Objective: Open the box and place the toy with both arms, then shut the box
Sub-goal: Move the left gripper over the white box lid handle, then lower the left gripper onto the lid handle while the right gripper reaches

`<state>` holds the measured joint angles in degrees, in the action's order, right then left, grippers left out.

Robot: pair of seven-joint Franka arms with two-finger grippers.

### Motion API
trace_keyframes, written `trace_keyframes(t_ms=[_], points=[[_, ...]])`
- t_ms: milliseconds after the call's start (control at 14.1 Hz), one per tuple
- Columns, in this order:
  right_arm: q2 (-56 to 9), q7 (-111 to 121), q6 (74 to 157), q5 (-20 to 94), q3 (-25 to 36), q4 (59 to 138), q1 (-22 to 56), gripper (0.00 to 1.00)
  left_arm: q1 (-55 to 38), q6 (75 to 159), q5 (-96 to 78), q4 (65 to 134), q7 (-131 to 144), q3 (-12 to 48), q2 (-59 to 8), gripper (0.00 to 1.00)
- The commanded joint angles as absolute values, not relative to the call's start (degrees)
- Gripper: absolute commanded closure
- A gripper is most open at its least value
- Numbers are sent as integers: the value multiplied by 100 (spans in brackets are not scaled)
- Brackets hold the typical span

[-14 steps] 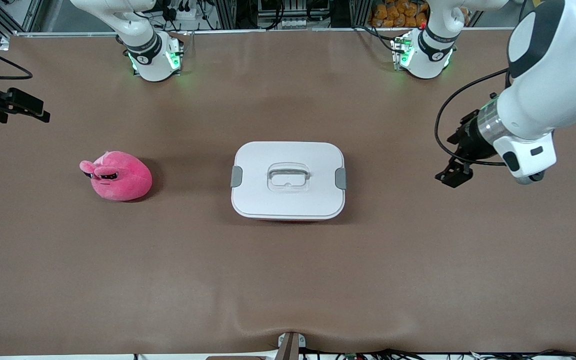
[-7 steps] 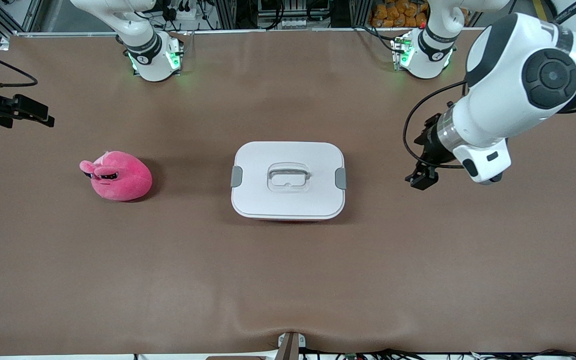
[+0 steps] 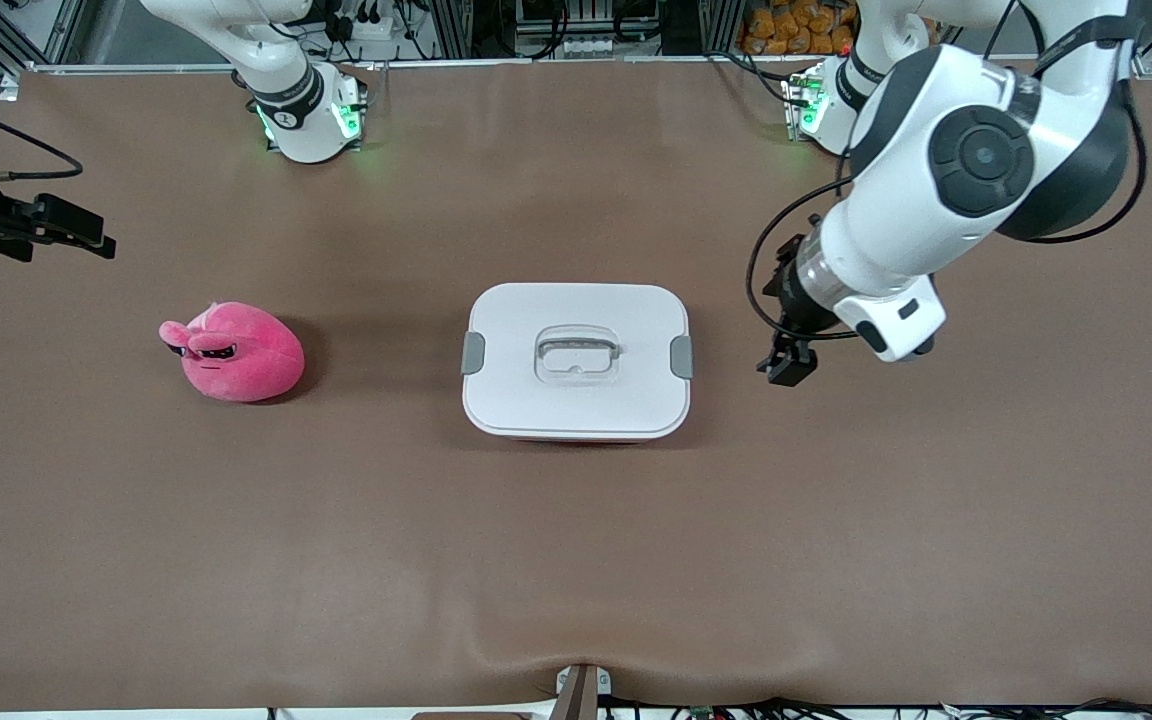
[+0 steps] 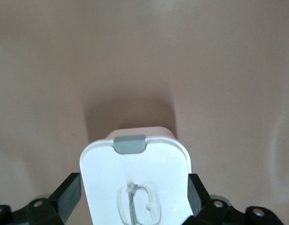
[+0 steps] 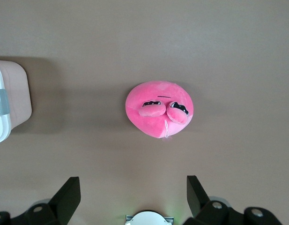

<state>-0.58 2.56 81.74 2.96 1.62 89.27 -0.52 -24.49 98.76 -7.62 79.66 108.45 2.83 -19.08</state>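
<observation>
The left gripper (image 3: 789,364) hangs with fingers spread and empty, just beside the rounded white-lidded plastic box (image 3: 576,360) with grey side clips, toward the left arm's end of the brown table (image 3: 576,560). The right gripper (image 5: 130,199), also spread and empty, hovers near the bright pink plush toy (image 3: 234,352), which lies well apart from the box.

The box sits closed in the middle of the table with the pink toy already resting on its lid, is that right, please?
Not quite: the box is closed mid-table, but the toy lies on the table beside it, toward the right arm's end, apart from it. The front view shows this.
</observation>
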Motion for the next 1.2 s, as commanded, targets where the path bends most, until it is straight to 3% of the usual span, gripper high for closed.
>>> trace_keyframes(t_ms=[0,1133], points=[[-70,290,8191,334,149,8903,-17,0,-2697,10010,-853,7813,11240,229,-2100,0],[-105,290,8200,325,149,8912,0,0,-3743,10915,-809,7718,12884,202,-2838,0]])
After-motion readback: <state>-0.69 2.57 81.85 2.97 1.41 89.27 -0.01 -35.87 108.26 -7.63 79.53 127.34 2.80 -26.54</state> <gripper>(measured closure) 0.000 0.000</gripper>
